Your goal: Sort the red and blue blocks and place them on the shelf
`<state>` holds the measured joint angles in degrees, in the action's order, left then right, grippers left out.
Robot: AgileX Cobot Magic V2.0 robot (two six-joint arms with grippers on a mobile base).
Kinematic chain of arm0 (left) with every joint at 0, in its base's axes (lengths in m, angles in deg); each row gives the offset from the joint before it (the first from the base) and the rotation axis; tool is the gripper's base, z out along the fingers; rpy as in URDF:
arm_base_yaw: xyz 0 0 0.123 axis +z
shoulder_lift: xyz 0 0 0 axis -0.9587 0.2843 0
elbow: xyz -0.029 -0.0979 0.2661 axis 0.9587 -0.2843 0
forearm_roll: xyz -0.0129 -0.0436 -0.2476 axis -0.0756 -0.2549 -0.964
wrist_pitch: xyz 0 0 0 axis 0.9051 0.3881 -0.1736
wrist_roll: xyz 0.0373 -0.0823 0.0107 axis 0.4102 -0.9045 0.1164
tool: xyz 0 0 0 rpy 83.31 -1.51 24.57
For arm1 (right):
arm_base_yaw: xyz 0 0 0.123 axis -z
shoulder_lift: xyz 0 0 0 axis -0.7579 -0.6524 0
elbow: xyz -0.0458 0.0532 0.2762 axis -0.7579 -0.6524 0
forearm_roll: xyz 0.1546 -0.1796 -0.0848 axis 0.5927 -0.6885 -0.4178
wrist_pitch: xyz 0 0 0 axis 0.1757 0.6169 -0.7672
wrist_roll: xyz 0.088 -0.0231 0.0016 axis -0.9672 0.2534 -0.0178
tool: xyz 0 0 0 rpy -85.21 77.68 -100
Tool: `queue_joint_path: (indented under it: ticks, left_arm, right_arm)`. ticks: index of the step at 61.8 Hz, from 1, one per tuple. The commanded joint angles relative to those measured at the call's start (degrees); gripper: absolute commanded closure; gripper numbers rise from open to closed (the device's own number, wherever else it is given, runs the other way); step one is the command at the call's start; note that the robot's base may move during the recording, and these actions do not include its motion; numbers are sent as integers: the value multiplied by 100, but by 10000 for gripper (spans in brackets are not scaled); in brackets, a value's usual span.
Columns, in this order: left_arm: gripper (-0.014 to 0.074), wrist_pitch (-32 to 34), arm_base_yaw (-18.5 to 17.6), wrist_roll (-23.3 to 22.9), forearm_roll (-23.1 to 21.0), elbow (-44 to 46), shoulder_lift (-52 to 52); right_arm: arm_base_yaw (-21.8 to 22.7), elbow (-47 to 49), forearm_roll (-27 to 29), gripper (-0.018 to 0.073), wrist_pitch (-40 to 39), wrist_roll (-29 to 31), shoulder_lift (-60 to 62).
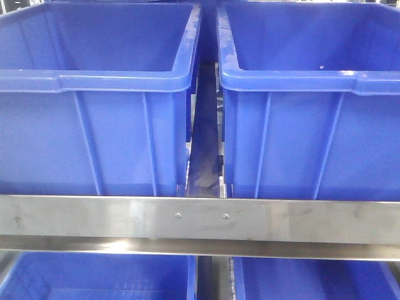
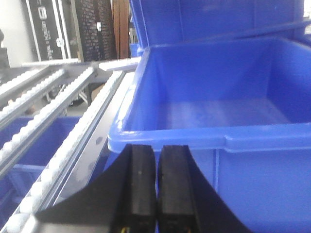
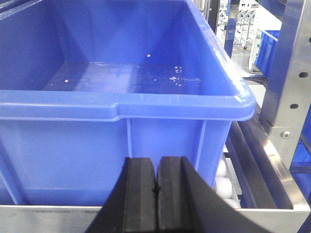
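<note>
Shelf fills your front view: its brushed steel rail with two bolts runs across the frame, cut off at both edges. On the tier above the rail stand two large blue bins, the left bin and the right bin, side by side with a narrow gap between them; both are cropped at the frame edges, and their floors are hidden behind their front walls. Below the rail you see only the top edges of two further bins, cut off by the bottom of the frame.

In the left wrist view, roller tracks slope away beside a bin; the background is blurred. In the right wrist view, a perforated steel upright stands just right of a bin whose floor shows pale specks too small to identify.

Left pincer is nearly closed, its black pads a narrow gap apart with nothing between them, just in front of the bin's rim. Right pincer is clenched on nothing, before the bin's front wall.

You cannot see the red or blue blocks in any view.
</note>
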<state>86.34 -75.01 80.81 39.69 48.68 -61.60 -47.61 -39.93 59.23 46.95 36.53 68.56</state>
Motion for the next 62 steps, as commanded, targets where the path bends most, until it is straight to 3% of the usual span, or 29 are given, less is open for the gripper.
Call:
queue_joint_path:
  ticks: [1, 62]
  left_arm:
    - [471, 382, 10, -174, 53, -252, -93]
    - [471, 266, 10, -200, 32, -252, -104]
  right_arm:
    - [38, 127, 1, 510, -471, 26, 122]
    - [38, 127, 1, 510, -471, 26, 122]
